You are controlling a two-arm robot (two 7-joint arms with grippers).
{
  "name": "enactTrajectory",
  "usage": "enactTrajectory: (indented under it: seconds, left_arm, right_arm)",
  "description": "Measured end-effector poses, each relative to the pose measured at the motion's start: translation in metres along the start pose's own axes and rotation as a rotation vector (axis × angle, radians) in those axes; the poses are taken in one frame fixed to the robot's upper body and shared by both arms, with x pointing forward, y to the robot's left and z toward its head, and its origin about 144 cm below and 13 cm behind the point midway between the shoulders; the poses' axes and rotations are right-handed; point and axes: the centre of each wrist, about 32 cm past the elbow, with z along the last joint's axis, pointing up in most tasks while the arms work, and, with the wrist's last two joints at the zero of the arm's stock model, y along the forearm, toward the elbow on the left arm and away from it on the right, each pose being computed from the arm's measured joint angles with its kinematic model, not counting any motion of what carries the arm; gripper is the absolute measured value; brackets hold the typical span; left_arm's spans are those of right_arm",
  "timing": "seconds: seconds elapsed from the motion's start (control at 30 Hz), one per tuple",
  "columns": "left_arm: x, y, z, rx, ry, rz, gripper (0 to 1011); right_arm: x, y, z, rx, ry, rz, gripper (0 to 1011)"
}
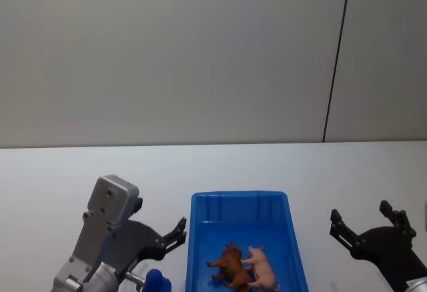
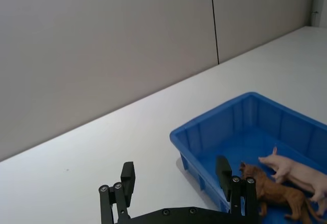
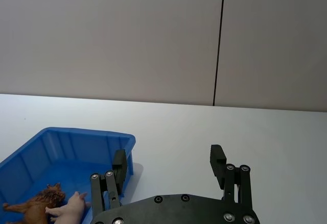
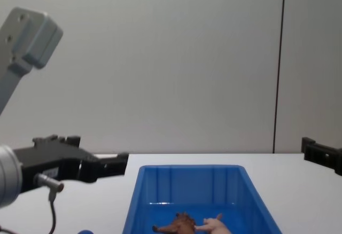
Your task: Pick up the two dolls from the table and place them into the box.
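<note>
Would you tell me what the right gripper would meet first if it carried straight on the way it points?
The right gripper looks to have a free way over bare table; the box sits aside, though depth is unclear.

The right gripper [image 3: 168, 160] hangs above the white table [image 3: 240, 127] with its two black fingers spread wide apart and nothing between them. Taking twelve o'clock as straight ahead of the fingers, the blue box [image 3: 92, 133] sits at about ten o'clock, and its nearest corner lies just behind one fingertip. Inside the box, at about nine o'clock, the brown doll [image 3: 37, 204] and the pink doll [image 3: 69, 209] lie touching each other, the pink one nearer the gripper. At twelve o'clock, beyond the table's far edge, rises a plain grey wall [image 3: 102, 35] with a dark vertical seam [image 3: 220, 40] at about one o'clock.
</note>
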Motion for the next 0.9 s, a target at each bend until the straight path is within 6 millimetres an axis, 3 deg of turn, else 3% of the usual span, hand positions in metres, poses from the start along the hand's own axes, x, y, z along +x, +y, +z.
enactTrajectory:
  seconds: [0.9]
  left_arm:
    - [0.013, 0.001, -0.03, 0.167, 0.038, -0.027, 1001]
  right_arm:
    - [0.0, 0.0, 0.0, 0.0, 0.0, -0.001, 1001]
